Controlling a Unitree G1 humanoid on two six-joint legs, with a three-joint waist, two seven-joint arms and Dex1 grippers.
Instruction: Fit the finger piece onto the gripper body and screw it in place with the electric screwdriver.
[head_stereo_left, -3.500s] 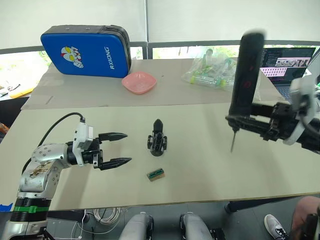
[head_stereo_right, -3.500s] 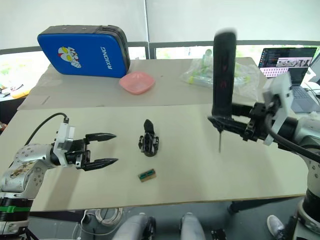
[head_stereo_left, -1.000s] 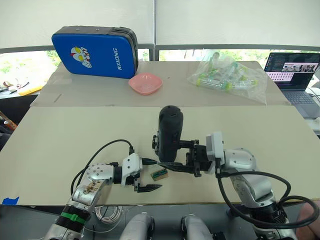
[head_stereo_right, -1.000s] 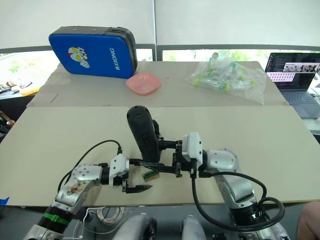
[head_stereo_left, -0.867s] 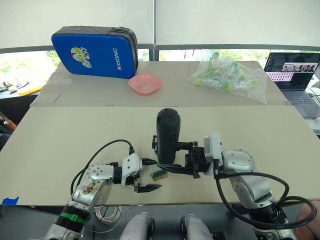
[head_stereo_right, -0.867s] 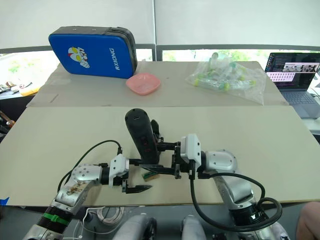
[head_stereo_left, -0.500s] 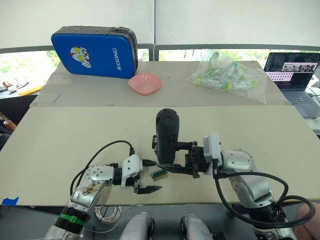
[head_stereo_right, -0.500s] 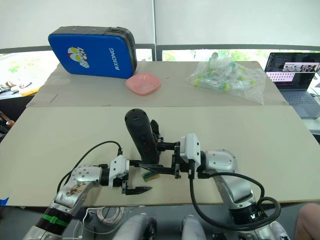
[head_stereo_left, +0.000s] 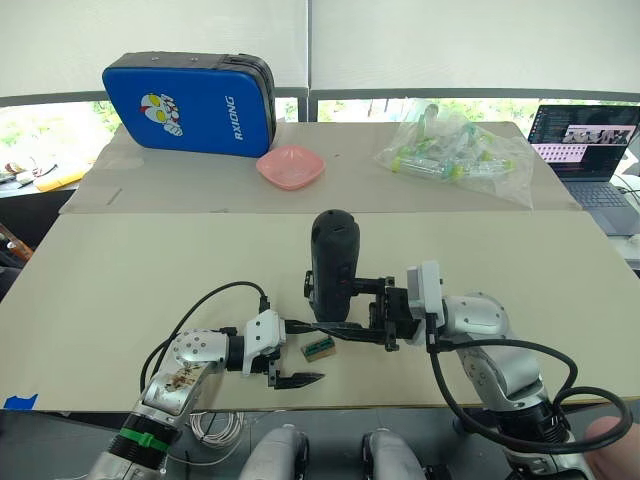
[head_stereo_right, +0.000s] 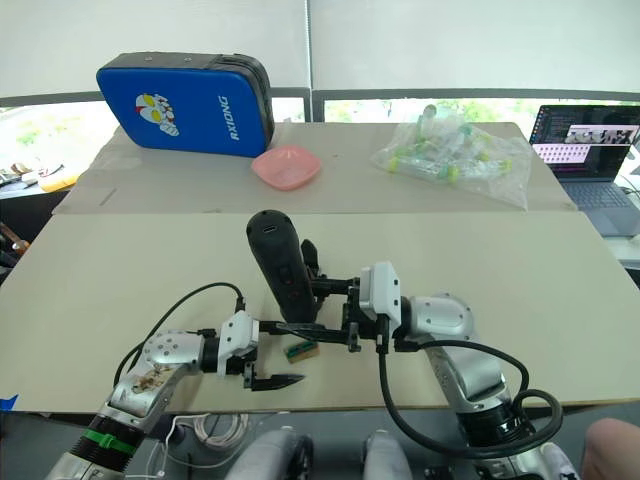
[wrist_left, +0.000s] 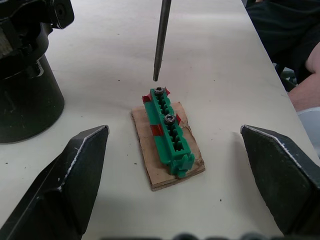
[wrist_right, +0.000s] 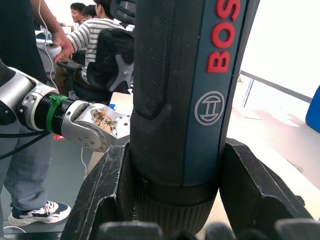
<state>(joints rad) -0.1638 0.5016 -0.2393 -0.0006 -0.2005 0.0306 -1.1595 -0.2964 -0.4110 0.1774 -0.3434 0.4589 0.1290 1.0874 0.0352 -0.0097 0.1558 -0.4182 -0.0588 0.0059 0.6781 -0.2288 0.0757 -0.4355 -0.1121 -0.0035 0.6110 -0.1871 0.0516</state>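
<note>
My right gripper (head_stereo_left: 338, 327) is shut on the electric screwdriver (head_stereo_left: 333, 262), which stands almost upright with red letters on its side (wrist_right: 227, 35). Its thin bit (wrist_left: 161, 40) points down, the tip just above the end screw of a small tan-and-green block (wrist_left: 167, 132). The left gripper (head_stereo_left: 297, 351) is open, its fingers (wrist_left: 75, 175) on either side of that block (head_stereo_left: 319, 348) without touching it. The gripper body (head_stereo_right: 309, 256) stands on the table behind the screwdriver, mostly hidden, and shows as a black bulk (wrist_left: 25, 100) beside the block. The finger piece cannot be told apart.
At the back of the table (head_stereo_left: 120, 270) are a blue case (head_stereo_left: 190, 90), a pink bowl (head_stereo_left: 291, 166), a bag of tubes (head_stereo_left: 455, 150) and a laptop (head_stereo_left: 585, 135). People (wrist_right: 100, 30) stand and sit beyond the table's left side.
Both arms have come in from the sides to the small block near the front edge. In the last half second the screwdriver has shifted only slightly. The camera has also moved.
</note>
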